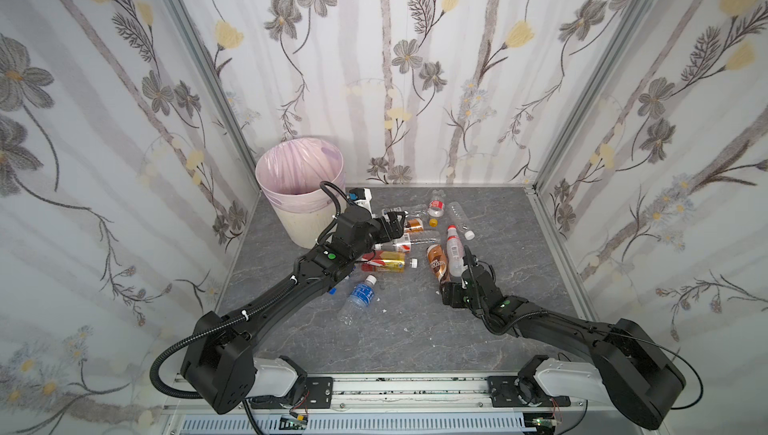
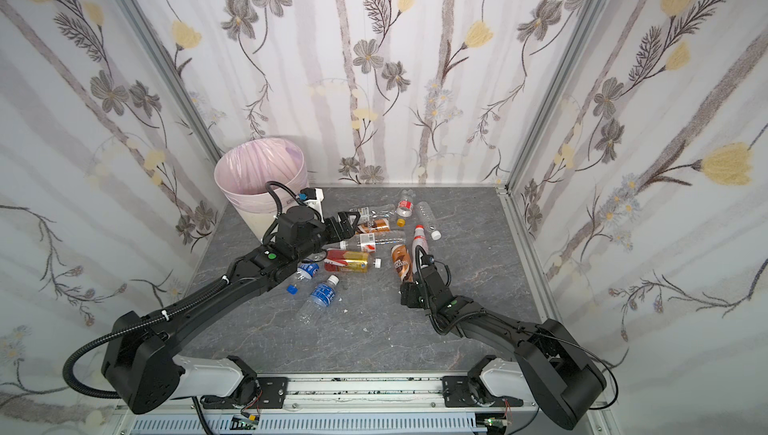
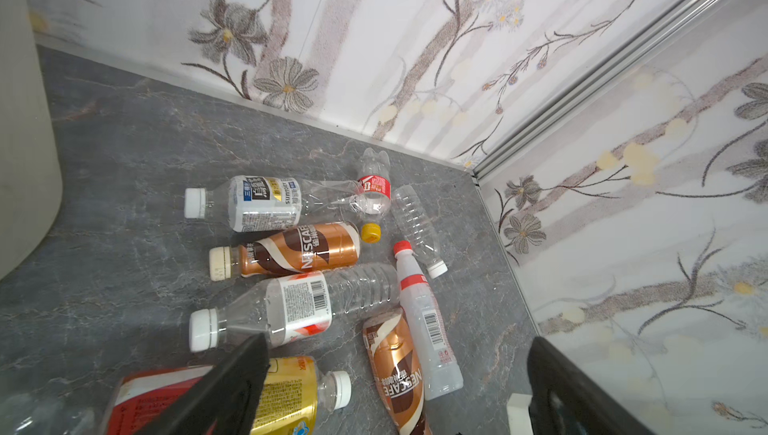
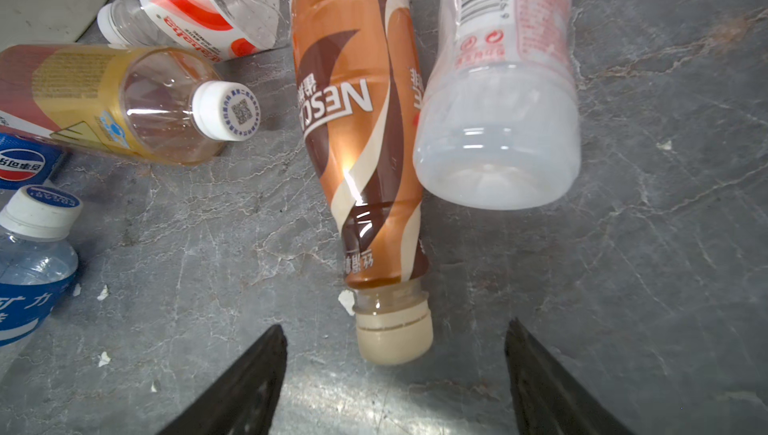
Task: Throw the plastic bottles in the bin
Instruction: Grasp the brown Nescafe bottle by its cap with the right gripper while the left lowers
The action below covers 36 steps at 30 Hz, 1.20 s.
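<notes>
Several plastic bottles lie on the grey marble floor. A brown Nescafe bottle [image 1: 438, 264] [image 4: 357, 121] points its cream cap [image 4: 395, 337] at my right gripper [image 1: 449, 287] [image 4: 395, 325]. That gripper is open; the cap sits between its fingertips with a gap on each side. A white bottle with a red cap [image 1: 455, 252] [image 4: 498, 121] lies beside it. My left gripper [image 1: 395, 219] [image 3: 399, 337] hangs wide open and empty above a clear red-and-white labelled bottle [image 3: 291, 308] and a gold-labelled one [image 1: 384, 262]. The cream bin [image 1: 291, 221], lined with a pink bag, stands at the back left.
A second Nescafe bottle [image 3: 299, 250], a white-labelled bottle [image 3: 266, 202], a red-labelled one [image 1: 436, 206] and a clear ribbed one [image 1: 461, 216] lie near the back wall. A blue-labelled water bottle [image 1: 361, 293] lies in front. A yellow cap [image 3: 370, 232] sits on the red-labelled one. Flowered walls close in three sides.
</notes>
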Available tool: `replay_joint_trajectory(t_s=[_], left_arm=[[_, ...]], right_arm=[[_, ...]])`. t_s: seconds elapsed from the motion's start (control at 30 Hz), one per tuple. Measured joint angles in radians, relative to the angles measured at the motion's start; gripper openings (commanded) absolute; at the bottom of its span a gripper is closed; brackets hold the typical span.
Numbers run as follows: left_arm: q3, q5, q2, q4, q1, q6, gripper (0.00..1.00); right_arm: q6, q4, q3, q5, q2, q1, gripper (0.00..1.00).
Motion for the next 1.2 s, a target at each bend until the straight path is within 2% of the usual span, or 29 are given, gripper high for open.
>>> replay_joint_trajectory(t_s=[0.2, 0.5, 0.83, 1.07, 1.2], left_arm=[[-0.011, 0.006, 0.019, 0.005, -0.019, -0.054, 1.0], [-0.018, -0.019, 0.012, 0.014, -0.021, -0.061, 1.0], [-0.019, -0.027, 0.021, 0.021, -0.02, -0.077, 1.0], [-0.021, -0.027, 0.022, 0.021, -0.02, -0.084, 1.0], [-0.021, -0.026, 0.029, 0.021, -0.02, -0.089, 1.0]], right_arm=[[0.007, 0.044, 0.017, -0.014, 0.081, 0.014, 0.65], [0.007, 0.072, 0.04, -0.013, 0.132, 0.032, 0.52], [0.007, 0.08, 0.04, 0.002, 0.171, 0.039, 0.47], [-0.002, 0.114, 0.047, 0.012, 0.207, 0.041, 0.39], [-0.009, 0.113, 0.053, 0.011, 0.211, 0.043, 0.37]])
